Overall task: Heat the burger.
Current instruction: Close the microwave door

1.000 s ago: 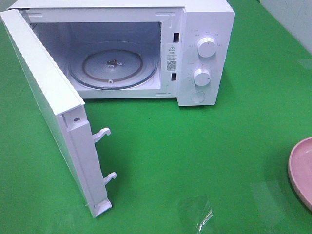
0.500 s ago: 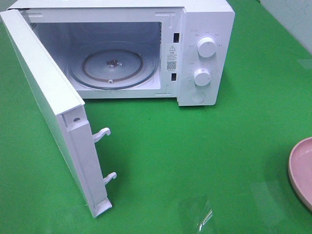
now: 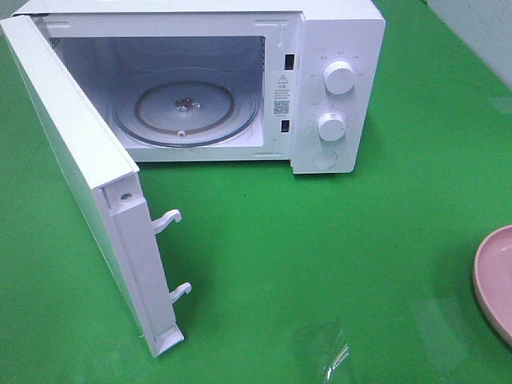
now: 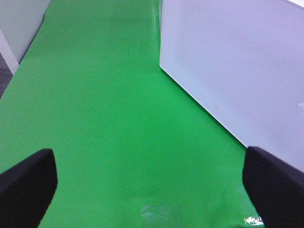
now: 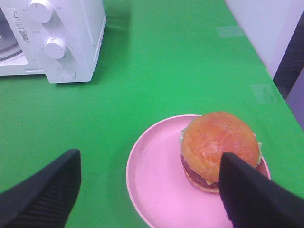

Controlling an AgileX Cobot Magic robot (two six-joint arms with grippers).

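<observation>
The burger point(image 5: 216, 142), with a glossy golden-brown bun, lettuce and a dark patty, sits on the round pink plate point(image 5: 142, 190) in the right wrist view. My right gripper point(image 5: 149, 159) is open above the plate; one finger point(image 5: 251, 194) overlaps the burger's near side in this view, and I cannot tell if it touches. In the exterior high view only the plate's edge point(image 3: 496, 280) shows at the far right, and the burger and both grippers are out of view. My left gripper point(image 4: 148, 152) is open and empty over bare green table.
The white microwave point(image 3: 336, 48) stands at the back, its door point(image 3: 72, 152) swung wide open toward the front left. The glass turntable point(image 3: 186, 108) inside is bare. The door's outer face point(image 4: 237, 71) is beside my left gripper. Two knobs point(image 3: 339, 78) are on the right panel.
</observation>
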